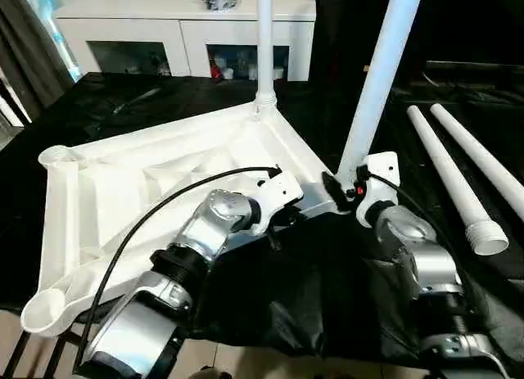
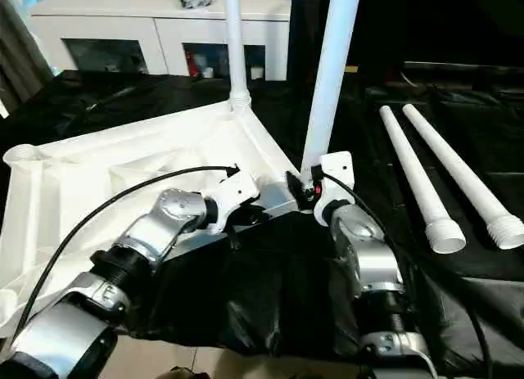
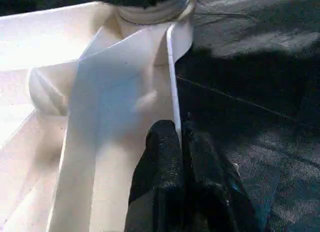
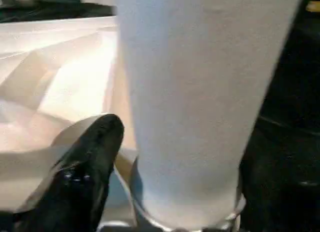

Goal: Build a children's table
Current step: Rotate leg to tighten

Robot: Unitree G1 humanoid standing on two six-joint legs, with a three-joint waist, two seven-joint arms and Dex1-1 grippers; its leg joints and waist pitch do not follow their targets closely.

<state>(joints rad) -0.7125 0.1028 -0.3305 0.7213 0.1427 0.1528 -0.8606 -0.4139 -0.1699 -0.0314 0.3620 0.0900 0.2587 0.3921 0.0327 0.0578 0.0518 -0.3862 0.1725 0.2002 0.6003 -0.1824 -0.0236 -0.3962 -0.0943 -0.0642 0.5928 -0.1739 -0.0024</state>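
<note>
Tabletop (image 1: pixel 164 182) upside down on black bench (image 1: pixel 327 297), ribs up. Left pincer (image 3: pixel 180 142) clamped on its near rim, steadying. Second leg (image 1: pixel 381 76) stands tilted in near corner socket, beside right pincer (image 1: pixel 348 187); far leg (image 1: pixel 264 43) upright beyond. Right pincer's grip state unclear, one finger (image 4: pixel 90 162) beside leg base. Step: seating second leg. Next, probably: straighten, press home, then fetch two loose legs (image 1: pixel 458 182) lying further right.
</note>
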